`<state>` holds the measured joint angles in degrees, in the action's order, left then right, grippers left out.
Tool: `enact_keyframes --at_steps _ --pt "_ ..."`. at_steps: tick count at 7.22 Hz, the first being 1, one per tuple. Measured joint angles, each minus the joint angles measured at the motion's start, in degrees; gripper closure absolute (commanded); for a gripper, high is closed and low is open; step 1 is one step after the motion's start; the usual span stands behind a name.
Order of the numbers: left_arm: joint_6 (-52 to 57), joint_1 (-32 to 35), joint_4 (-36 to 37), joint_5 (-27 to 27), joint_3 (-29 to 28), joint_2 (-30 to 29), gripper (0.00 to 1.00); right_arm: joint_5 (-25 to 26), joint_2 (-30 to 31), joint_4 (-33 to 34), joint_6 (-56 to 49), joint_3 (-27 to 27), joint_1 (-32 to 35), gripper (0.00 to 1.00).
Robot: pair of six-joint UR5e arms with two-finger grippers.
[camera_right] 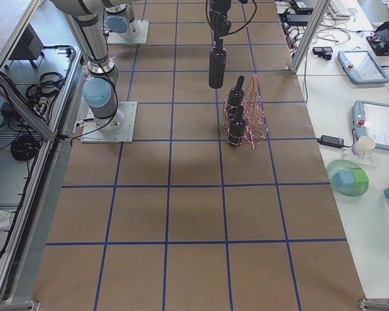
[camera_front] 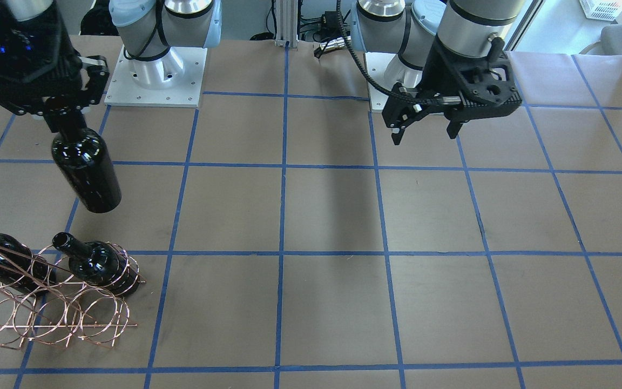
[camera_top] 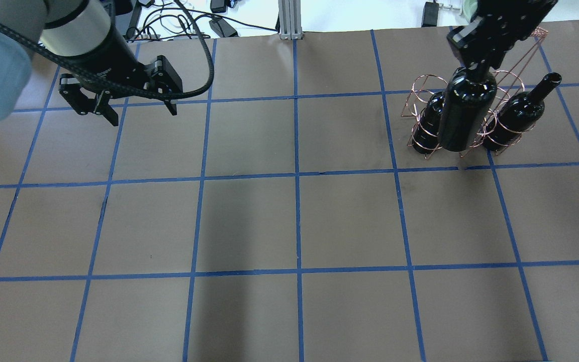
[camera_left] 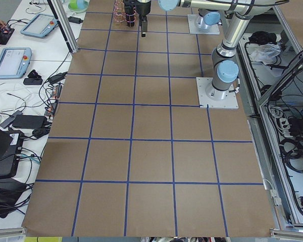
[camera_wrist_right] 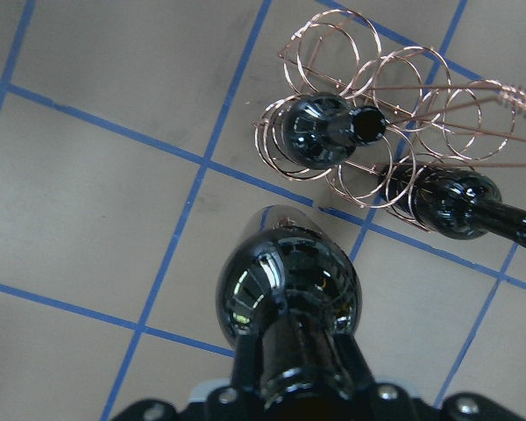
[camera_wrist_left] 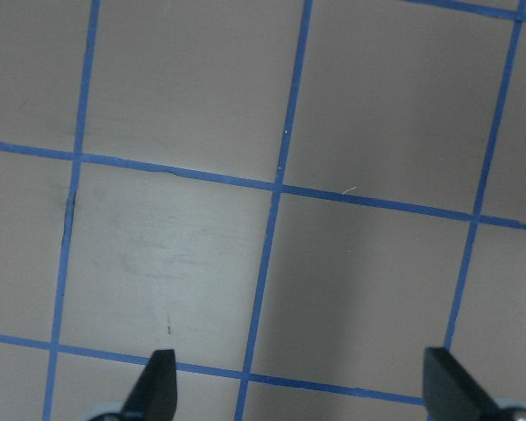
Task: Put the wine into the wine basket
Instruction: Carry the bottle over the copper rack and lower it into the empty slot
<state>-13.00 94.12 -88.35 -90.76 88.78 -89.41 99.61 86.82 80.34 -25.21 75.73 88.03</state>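
Note:
My right gripper (camera_front: pixel 67 120) is shut on the neck of a glossy black wine bottle (camera_front: pixel 87 172), which hangs base-down and slightly tilted above the table. In the overhead view the bottle (camera_top: pixel 465 113) overlaps the copper wire wine basket (camera_top: pixel 418 98). The right wrist view shows the held bottle (camera_wrist_right: pixel 289 289) up close, with the basket (camera_wrist_right: pixel 377 83) below and beyond it. The basket (camera_front: pixel 46 313) lies on the table with two more black bottles (camera_front: pixel 97 263) (camera_front: pixel 0 265) lying in its rings. My left gripper (camera_front: pixel 427 128) is open and empty, far away; it also shows in the overhead view (camera_top: pixel 121 111).
The table is brown paper with a blue tape grid (camera_front: pixel 283 254). The arm bases (camera_front: pixel 155 75) stand at the robot's edge. The left wrist view shows only bare table between the open fingertips (camera_wrist_left: pixel 158 386).

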Motion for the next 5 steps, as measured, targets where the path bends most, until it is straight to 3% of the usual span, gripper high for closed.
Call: enact_keyframes --at_steps 5 --pt "0.31 2.93 0.78 -0.12 0.17 0.42 0.00 -2.66 -0.70 1.77 -16.62 -0.01 -11.28 1.00"
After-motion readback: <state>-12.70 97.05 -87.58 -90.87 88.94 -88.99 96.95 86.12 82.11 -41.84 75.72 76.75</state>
